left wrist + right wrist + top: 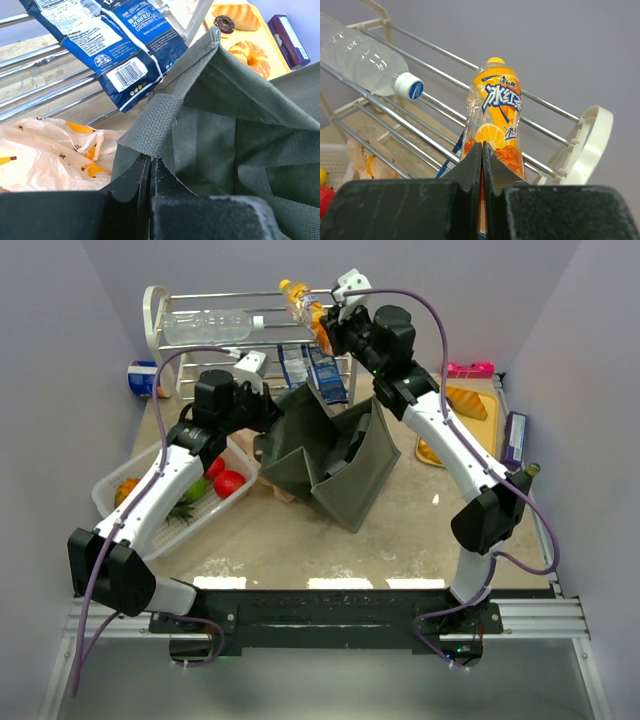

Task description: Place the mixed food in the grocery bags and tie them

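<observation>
At the wire rack [590,135] along the far edge, my right gripper [482,147] has its jaws pressed together on the lower end of the orange bottle [495,110]. A sliver of its label shows in the slit between them. The bottle's yellow cap points away from the wrist. I count two bottles at the rack. The other is the clear bottle [362,57], lying on the rack's rails with its blue-and-white cap towards the orange one.

My left gripper [151,159] is clamped shut on the webbing handle [150,125] of the one olive tote [260,115], which sits mid-table with its mouth sagging open.

The left wrist view shows the peach plastic bag [45,155], crumpled just beside the tote under the rack. It also shows one blue packet on the rails above it. Beyond the tote it picks out three pastries on the yellow tray [276,42] and one purple box [289,32] just past it.

The overhead view shows the white basket [110,502] at my left. In it I can make out two red fruits [228,483], one green [197,490] and one orange [126,490], partly hidden by the left arm.
</observation>
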Robot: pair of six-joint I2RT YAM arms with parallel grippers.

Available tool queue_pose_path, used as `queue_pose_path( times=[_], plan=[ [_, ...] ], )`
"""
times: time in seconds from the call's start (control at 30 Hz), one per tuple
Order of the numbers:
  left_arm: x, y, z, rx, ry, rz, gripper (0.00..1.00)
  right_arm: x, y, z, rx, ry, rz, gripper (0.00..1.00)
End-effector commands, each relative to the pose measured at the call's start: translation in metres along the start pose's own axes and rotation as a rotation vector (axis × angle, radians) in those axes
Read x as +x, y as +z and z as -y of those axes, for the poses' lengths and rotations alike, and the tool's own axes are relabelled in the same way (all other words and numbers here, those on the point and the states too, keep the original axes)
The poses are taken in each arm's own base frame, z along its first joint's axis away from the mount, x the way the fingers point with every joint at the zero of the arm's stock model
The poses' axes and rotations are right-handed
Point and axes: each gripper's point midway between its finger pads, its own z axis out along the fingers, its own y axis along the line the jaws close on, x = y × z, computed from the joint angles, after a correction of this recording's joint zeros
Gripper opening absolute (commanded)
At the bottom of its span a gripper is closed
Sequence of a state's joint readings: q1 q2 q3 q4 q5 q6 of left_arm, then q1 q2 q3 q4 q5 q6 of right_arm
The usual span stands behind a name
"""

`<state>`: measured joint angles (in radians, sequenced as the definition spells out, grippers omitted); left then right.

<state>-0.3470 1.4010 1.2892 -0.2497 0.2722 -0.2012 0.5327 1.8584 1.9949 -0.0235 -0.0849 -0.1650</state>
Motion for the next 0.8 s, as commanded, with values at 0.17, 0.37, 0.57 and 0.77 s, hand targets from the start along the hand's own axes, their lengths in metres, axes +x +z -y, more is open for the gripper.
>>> queue_pose_path(
  times=[0.17,0.37,0.57,0.77],
  plan=[
    [-0.029,-0.013,0.000,0.030,-0.004,0.117,0.00,-0.027,-0.017,0.004,0.026,0.005,0.030,0.40],
    [-0.028,-0.016,-0.001,0.028,-0.003,0.120,0.00,-0.021,-0.024,0.007,0.036,-0.048,0.003,0.67],
    [-0.029,-0.019,0.001,0.033,0.005,0.128,0.00,-0.004,-0.022,0.012,0.026,-0.109,-0.042,0.77],
    [-0.032,-0.022,0.002,0.036,0.011,0.138,0.00,0.012,-0.021,0.007,-0.018,-0.165,-0.085,0.80]
  ],
)
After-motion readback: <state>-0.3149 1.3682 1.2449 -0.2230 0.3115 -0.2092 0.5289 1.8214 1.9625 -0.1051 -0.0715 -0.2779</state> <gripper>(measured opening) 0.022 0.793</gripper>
